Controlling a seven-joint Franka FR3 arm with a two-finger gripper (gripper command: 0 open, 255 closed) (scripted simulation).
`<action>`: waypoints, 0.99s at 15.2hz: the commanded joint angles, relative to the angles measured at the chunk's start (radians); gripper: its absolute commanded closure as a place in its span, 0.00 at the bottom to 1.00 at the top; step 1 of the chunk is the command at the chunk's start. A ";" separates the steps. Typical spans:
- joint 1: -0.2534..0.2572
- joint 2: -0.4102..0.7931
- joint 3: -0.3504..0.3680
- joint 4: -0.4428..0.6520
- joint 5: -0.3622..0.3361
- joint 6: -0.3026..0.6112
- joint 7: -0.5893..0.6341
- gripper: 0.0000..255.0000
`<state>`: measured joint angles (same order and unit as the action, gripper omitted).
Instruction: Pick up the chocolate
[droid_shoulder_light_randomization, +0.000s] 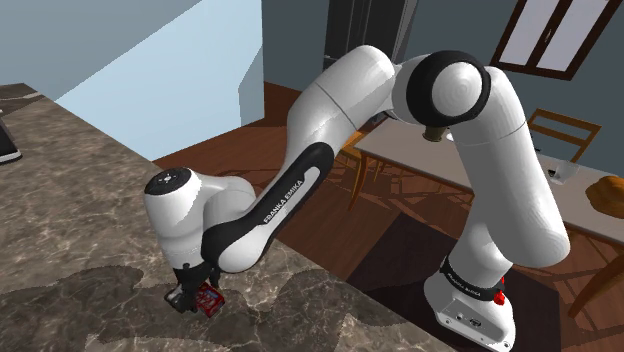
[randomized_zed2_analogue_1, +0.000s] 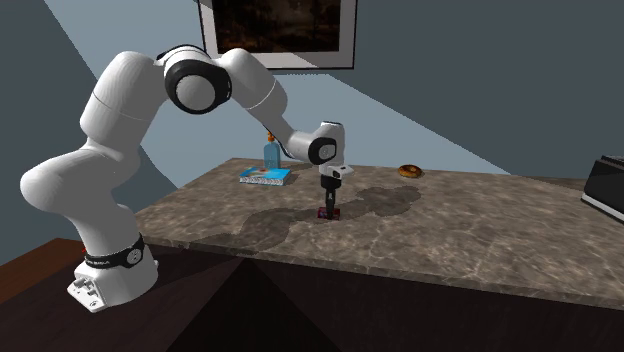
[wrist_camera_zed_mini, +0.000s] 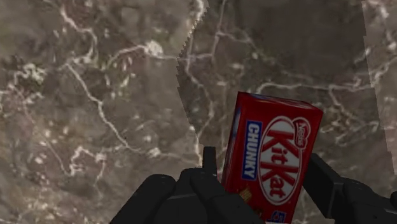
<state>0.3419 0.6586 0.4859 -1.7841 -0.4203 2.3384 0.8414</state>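
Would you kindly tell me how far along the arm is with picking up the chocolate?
Done: the gripper is down at the red KitKat Chunky bar on the marbled counter. In hand: the fingers clasp the bar from both sides, so the grasp looks made. Left: the lift; the bar sits low at the counter, and I cannot tell whether it has cleared it.
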 joint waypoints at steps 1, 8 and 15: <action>0.000 0.001 -0.001 -0.001 -0.001 0.003 0.000 1.00; -0.001 0.001 -0.001 -0.002 -0.001 0.003 0.000 1.00; -0.017 -0.051 0.025 0.002 0.030 -0.050 -0.018 1.00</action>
<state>0.3283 0.6184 0.5053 -1.7828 -0.3969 2.2995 0.8267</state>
